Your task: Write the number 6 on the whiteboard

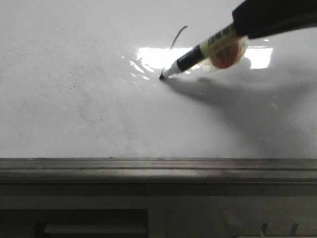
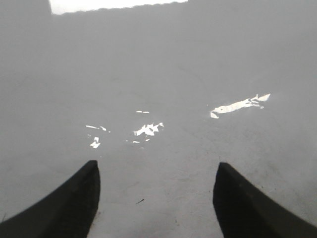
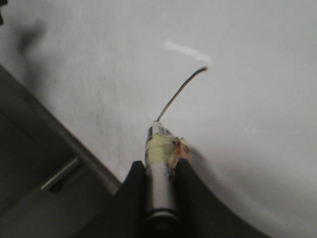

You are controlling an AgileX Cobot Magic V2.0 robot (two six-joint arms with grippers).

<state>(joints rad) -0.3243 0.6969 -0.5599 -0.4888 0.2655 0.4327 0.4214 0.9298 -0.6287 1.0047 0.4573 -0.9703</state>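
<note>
Board: the large glossy white whiteboard (image 1: 74,99) fills most of the front view, faint grey smudges across it, a bright rectangular glare near its top centre, and a grey metal rail (image 1: 158,168) along its 6 o'clock edge.

Right arm: the black right gripper (image 1: 270,20) comes in from 2 o'clock, its jaws closed around the barrel of a black-and-white marker pen with yellowish tape wrapped on it (image 1: 203,49). The right wrist view shows the barrel pinched squarely between both fingers (image 3: 136,188).

Left arm: the left gripper (image 2: 156,198) hangs over bare board with its jaws wide apart and nothing between them; it has no part in this stroke, I'd say.

Pen tip: the dark tip (image 1: 162,77) touches the board at the glare's 7 o'clock corner.

The mark: the number 6 (image 1: 177,37) is only a thin black curved tail so far, running from about 1 o'clock down to the tip. No loop is drawn yet.

Doing it well: from here the line seems to need a sweep down towards 6 o'clock, round through 3 o'clock and back up to meet the stem. Even, light pressure should keep the ink unbroken, and holding the pen at the same slant should stop the tip skipping on the slick surface.

Risk: the glare hides part of the stroke, so closing the loop cleanly may be hard to judge.
</note>
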